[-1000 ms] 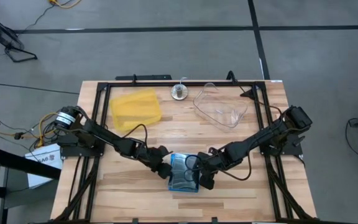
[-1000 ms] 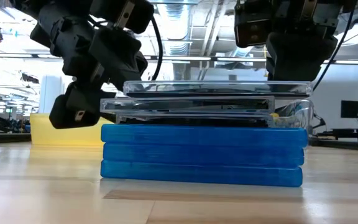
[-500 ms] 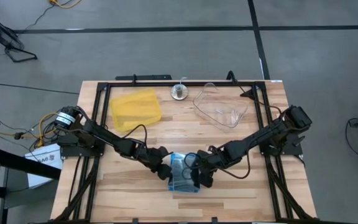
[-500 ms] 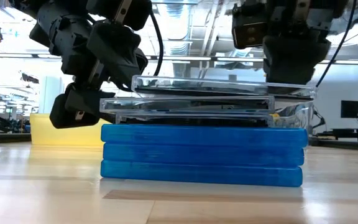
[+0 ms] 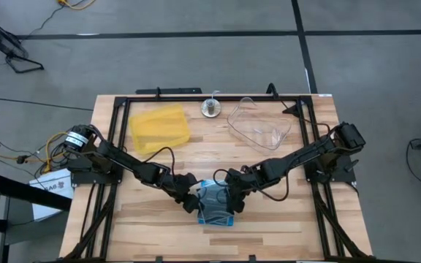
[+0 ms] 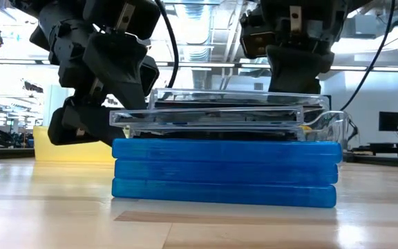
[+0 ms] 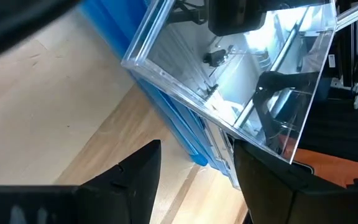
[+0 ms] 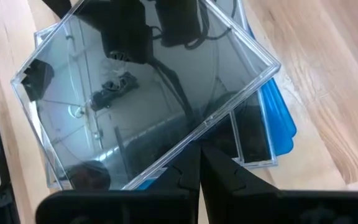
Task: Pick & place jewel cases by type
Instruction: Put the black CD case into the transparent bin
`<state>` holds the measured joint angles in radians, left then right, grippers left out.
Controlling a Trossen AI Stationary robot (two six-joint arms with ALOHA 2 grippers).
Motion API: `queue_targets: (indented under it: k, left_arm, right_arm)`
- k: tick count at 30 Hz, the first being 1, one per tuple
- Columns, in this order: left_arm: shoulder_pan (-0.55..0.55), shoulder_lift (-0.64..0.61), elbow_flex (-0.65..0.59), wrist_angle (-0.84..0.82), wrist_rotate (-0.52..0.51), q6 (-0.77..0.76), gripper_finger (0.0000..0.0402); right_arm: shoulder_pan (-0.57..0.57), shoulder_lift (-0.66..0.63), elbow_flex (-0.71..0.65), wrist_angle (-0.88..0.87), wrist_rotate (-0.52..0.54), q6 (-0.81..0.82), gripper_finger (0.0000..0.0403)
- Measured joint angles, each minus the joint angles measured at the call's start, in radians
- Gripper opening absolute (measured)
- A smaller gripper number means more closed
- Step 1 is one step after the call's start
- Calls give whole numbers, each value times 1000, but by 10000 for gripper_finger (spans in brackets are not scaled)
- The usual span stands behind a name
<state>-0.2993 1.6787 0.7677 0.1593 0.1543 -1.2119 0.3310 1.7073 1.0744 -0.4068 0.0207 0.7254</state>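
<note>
Near the wooden table's (image 5: pixel 159 157) front edge, a stack of thin square jewel cases stands: three translucent blue cases (image 6: pixel 226 171) beneath clear, black-lined cases (image 6: pixel 209 117). The topmost clear case (image 8: pixel 142 93) lies skewed. At its 9 o'clock edge the left gripper (image 5: pixel 194 199) stands parted, gripping nothing. At 3 o'clock, the right gripper (image 5: pixel 232 199), pinched shut, presses onto it. Behind sit a flat yellow plastic tray (image 5: pixel 158 128) and a clear plastic tub (image 5: pixel 259 124), with a bright workshop beyond.

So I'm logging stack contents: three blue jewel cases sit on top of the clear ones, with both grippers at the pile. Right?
Not quite: the three blue jewel cases lie at the bottom, with the clear jewel cases on top, as the low view shows. Both the left gripper and right gripper are at the pile.
</note>
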Motion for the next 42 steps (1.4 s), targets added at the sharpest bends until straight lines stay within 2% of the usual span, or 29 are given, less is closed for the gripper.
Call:
queue_targets:
  k: [4,10,15,28,34,42]
  left_arm:
    - [5,0,0,-3,11,23,193]
    - [42,0,0,-15,96,66,193]
    - [67,0,0,-18,127,69,193]
    - [72,0,0,-12,149,60,193]
    - [72,0,0,-14,179,71,193]
    - [71,1,1,-33,205,88,193]
  right_arm:
    - [0,0,0,5,-17,0,0]
    - [-13,0,1,14,-21,0,0]
    - [-24,0,1,7,-20,0,0]
    - [-47,-3,4,-76,-21,36,0]
    - [-47,-45,1,-155,-16,81,0]
    - [-27,-142,2,-177,1,191,0]
